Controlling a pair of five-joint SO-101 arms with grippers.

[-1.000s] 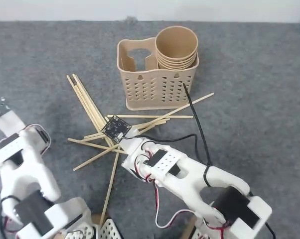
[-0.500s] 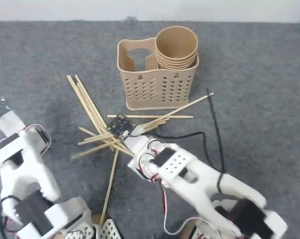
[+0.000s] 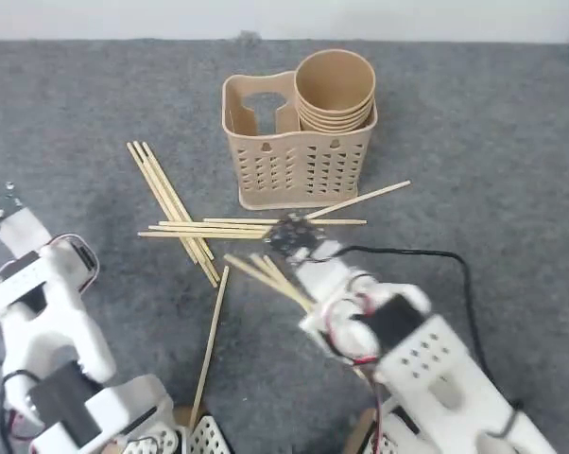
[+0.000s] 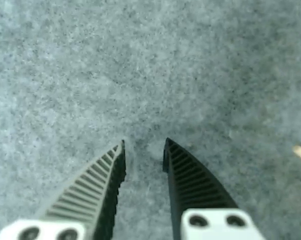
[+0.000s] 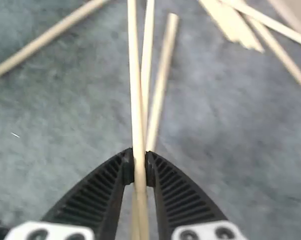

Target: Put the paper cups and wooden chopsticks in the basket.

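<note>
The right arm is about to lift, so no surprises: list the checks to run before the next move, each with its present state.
1. Right tool shut on chopsticks: ok.
2. Count of sticks gripped: cannot tell.
3. Basket upright, compartment beside the paper cups free: ok.
4. Paper cups stacked inside basket: ok.
5. Left tool open, empty, over bare carpet: ok.
6. All sticks collected: not ok; loose sticks lie on the carpet.

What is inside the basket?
A stack of paper cups stands in one compartment of the basket. Nothing sticks out of the other; its floor is hidden behind the front wall.
</note>
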